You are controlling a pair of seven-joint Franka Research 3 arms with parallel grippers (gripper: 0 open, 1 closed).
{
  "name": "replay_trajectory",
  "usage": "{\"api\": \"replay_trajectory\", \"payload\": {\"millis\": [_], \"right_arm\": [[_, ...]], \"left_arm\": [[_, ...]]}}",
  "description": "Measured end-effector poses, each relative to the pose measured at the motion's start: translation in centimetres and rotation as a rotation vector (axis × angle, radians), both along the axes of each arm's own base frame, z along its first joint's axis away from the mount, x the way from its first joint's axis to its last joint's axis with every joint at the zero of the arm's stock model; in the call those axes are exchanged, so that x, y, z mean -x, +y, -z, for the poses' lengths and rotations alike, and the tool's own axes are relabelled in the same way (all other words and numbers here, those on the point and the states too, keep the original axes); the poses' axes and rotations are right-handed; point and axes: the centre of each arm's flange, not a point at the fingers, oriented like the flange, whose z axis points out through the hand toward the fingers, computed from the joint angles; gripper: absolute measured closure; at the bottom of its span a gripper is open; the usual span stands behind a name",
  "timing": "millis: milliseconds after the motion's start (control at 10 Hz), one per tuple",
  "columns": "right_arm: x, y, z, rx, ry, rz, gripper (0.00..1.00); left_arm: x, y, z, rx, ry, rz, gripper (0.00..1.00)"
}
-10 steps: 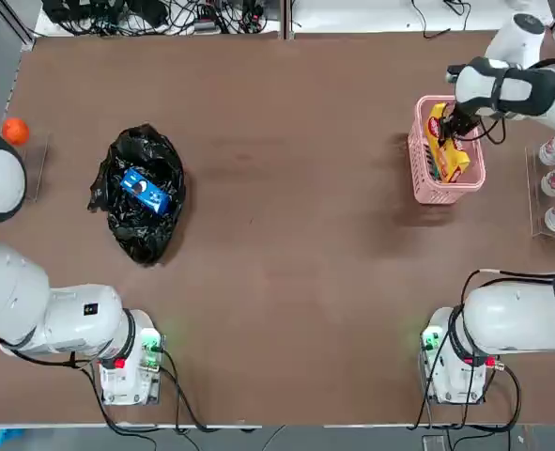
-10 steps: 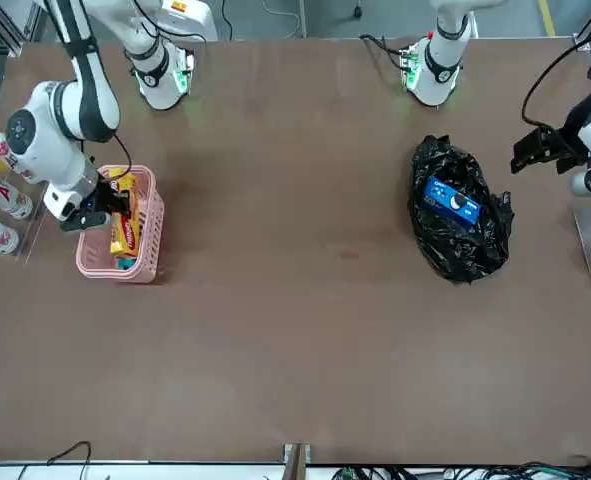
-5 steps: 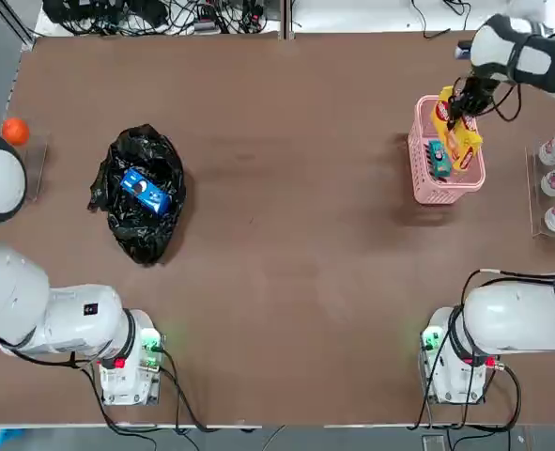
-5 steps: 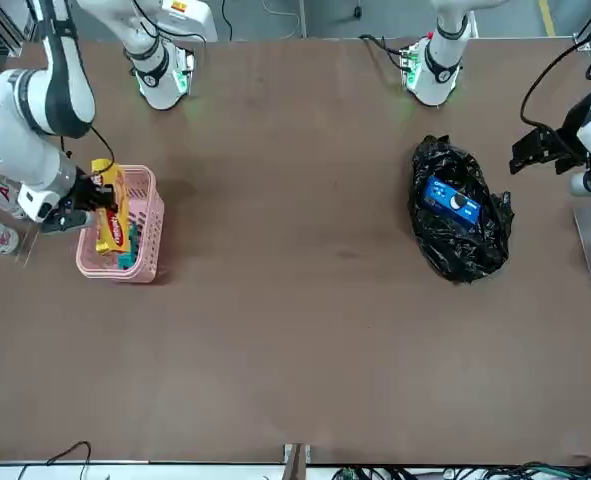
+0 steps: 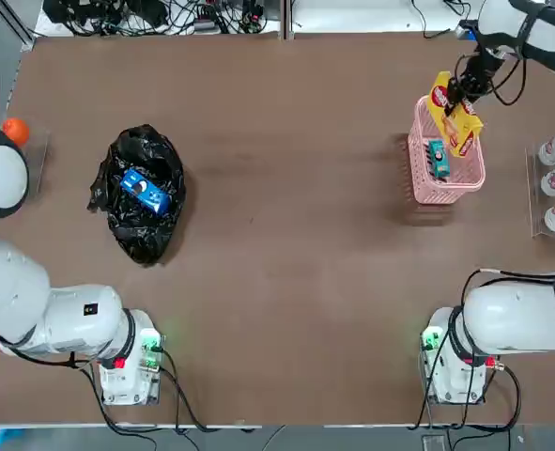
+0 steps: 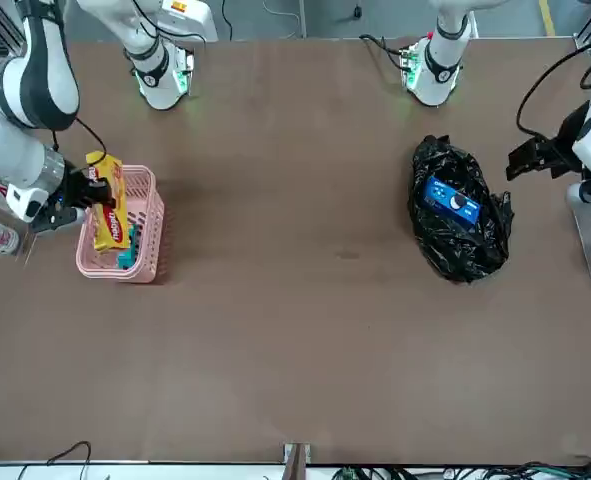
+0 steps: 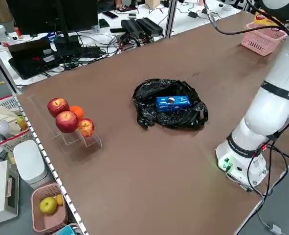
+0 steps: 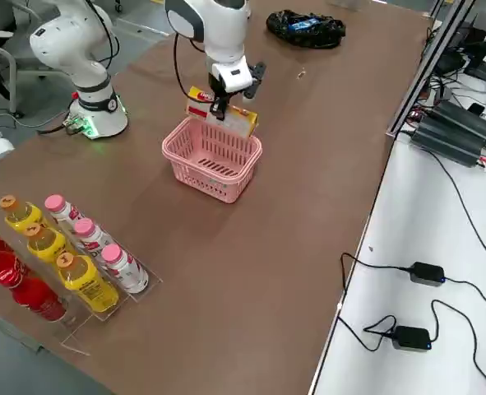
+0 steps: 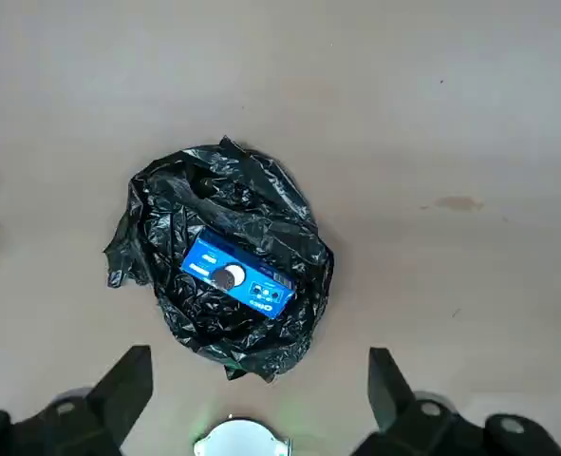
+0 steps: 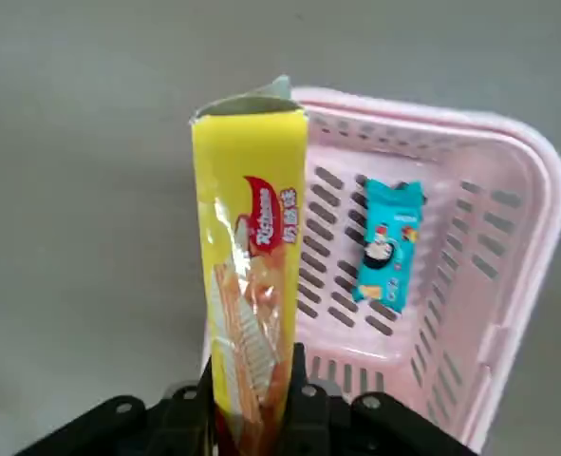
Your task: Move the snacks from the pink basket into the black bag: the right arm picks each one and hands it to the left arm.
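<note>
While the pink basket (image 5: 446,155) sits near the bench's far right corner, close to the right edge, it holds only the small teal packet (image 5: 437,157), lying flat on its slotted floor. The black bag (image 5: 138,193) rests on the left half of the bench, well apart from the basket, its mouth open upward; the blue packet with white marks (image 5: 146,191) lies inside it on the crumpled folds.

The right gripper (image 5: 462,86) is above the basket's far end, its jaws clamped on the middle of the yellow-orange packet with red marks (image 5: 451,113). The packet is clear of the basket floor, hanging over the rim at the far side; the right wrist view shows it standing out lengthwise from the jaws with the basket and teal packet beyond it. The left gripper (image 6: 535,155) is raised near the bench's left edge, beside the bag and not touching it, jaws wide apart and holding nothing.

The broad middle of the bench between bag and basket is bare brown surface. A clear rack of bottles (image 8: 70,255) lines the right edge just beside the basket. A clear stand with apples and an orange fruit (image 7: 68,120) occupies the left edge, near the bag. Cables and power units lie beyond the far edge.
</note>
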Motion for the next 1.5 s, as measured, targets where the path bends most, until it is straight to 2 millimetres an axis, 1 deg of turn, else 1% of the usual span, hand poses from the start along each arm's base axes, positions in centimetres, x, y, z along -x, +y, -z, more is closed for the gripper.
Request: {"api": "replay_trajectory", "payload": {"millis": [100, 300, 500, 700, 800, 900, 1000, 1100, 1200, 1300, 1400, 1500], "right_arm": [[-0.3, 1.7, -0.6, -0.028, -0.013, -0.025, 0.73], [-0.6, 6.8, -1.9, -0.061, -0.04, -0.106, 0.73], [-0.8, 12.3, -4.4, -0.07, -0.09, -0.204, 0.73], [-0.4, 18.1, -7.1, -0.083, -0.16, -0.275, 0.73], [0.2, 21.4, -7.6, -0.089, -0.191, -0.292, 0.73], [1.3, 25.2, -7.6, -0.096, -0.209, -0.307, 0.73], [2.3, 28.9, -7.3, -0.103, -0.22, -0.324, 0.73], [3.0, 32.4, -6.9, -0.108, -0.229, -0.345, 0.73], [3.1, 35.8, -6.4, -0.11, -0.233, -0.36, 0.73], [3.2, 39.0, -6.1, -0.089, -0.245, -0.373, 0.73], [3.5, 42.6, -6.0, -0.051, -0.273, -0.389, 0.73], [4.4, 46.3, -5.8, -0.031, -0.296, -0.41, 0.73]], "left_arm": [[-0.1, 0.0, 0.2, 0.0, 0.004, 0.0, 0.0], [-0.4, -0.8, 0.9, 0.001, 0.016, 0.005, 0.0], [-0.7, -2.2, 1.6, 0.003, 0.02, -0.02, 0.0], [-1.4, -2.9, 1.9, 0.002, -0.008, -0.096, 0.0], [-1.8, -3.3, 2.0, 0.003, -0.024, -0.164, 0.0], [-2.0, -4.3, 2.0, 0.001, -0.032, -0.228, 0.0], [-1.9, -5.7, 2.0, -0.004, -0.037, -0.289, 0.0], [-1.7, -7.3, 2.1, -0.011, -0.038, -0.359, 0.0], [-1.6, -8.5, 2.4, -0.002, -0.019, -0.435, 0.0], [-1.7, -9.5, 3.0, 0.027, 0.016, -0.496, 0.0], [-1.9, -10.1, 3.7, 0.055, 0.059, -0.569, 0.0], [-2.1, -10.4, 4.4, 0.063, 0.093, -0.64, 0.0]]}}
